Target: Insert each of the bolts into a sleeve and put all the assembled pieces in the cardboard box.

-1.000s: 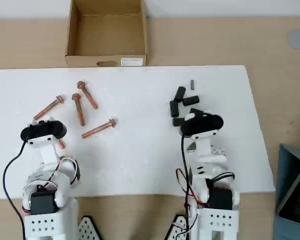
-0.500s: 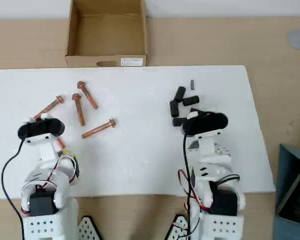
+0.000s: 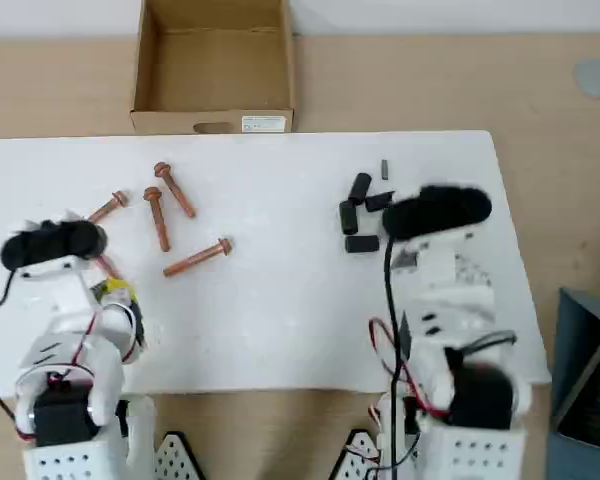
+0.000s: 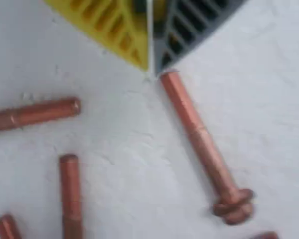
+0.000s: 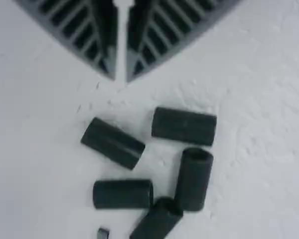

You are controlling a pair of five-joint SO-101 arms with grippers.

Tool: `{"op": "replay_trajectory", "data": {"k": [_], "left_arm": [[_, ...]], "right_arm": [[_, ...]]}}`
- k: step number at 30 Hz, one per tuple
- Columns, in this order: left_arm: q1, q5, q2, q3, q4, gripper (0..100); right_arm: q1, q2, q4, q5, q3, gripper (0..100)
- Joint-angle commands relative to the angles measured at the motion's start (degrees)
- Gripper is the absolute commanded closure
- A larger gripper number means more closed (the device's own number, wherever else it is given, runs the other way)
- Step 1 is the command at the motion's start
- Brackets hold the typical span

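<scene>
Wood-toned tabletop carried a white mat, and the cardboard box stood open-topped just beyond the mat's far edge, toward the left.

From my overhead feed, the copper bolts lay scattered flat on the mat's left half. The black sleeves were bunched on the right half, well apart from the bolts. Each arm's black wrist housing sat over its own pile.

On the left wrist feed, the left gripper had its yellow and grey fingers pressed tip to tip, gripping nothing. Those tips sat right at the plain end of one bolt, which lay on the mat with its flanged head pointing away from the fingers. Whether the tips touched it, I could not tell. Another bolt shank and a third one lay near, apart from each other.

On the right wrist feed, the right gripper showed both grey fingers drawn in to a thin slit, with nothing between them. It hung over bare mat just short of the sleeve cluster. Five sleeves lay there on their sides; the nearest sleeve was beside another, and the farther ones touched at their ends.
</scene>
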Motion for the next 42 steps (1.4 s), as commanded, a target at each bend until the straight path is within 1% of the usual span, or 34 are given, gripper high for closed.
{"op": "replay_trajectory", "data": {"k": [1,8,12,14,16,19,22,26,28,31,36,39,42], "left_arm": [[-1.41,-0.44,9.45,-8.97,0.18,99],[-3.69,-0.53,30.81,-21.71,0.35,99],[-4.13,-6.07,41.45,-27.34,0.35,99],[-4.13,-7.21,46.55,-29.1,0.0,99],[-4.13,-7.74,51.65,-31.21,0.09,99],[-4.22,-11.96,58.95,-34.55,0.35,99],[-4.22,-14.59,64.57,-38.24,1.67,99],[-4.22,-17.76,69.76,-42.64,3.16,99],[-4.31,-20.04,71.52,-44.13,3.16,99],[-4.22,-23.82,72.4,-44.84,3.25,99],[-4.22,-28.75,72.84,-44.4,3.25,99],[-4.13,-29.36,72.84,-44.31,3.25,99],[-3.78,-29.36,72.84,-44.31,3.25,99]], "right_arm": [[0.31,9.89,1.76,-0.53,-10.59,98.8],[0.48,26.24,7.21,-0.53,-24.66,98.8],[0.48,34.86,10.02,-0.18,-31.78,98.7],[0.48,39.69,10.81,0.44,-35.21,98.7],[0.48,44.79,10.81,4.31,-37.93,98.6],[0.48,52.44,10.46,11.96,-41.54,98.6],[0.48,59.65,10.73,20.4,-45.05,98.6],[0.57,66.24,13.01,32.44,-48.04,98.6],[0.31,68.35,13.89,37.27,-48.75,98.6],[0.13,70.73,13.36,41.14,-48.66,98.5],[0.4,73.98,11.96,51.69,-46.37,98.5],[0.4,75.65,12.13,53.98,-46.2,98.4],[0.31,77.41,11.96,55.65,-46.46,94.0]]}}
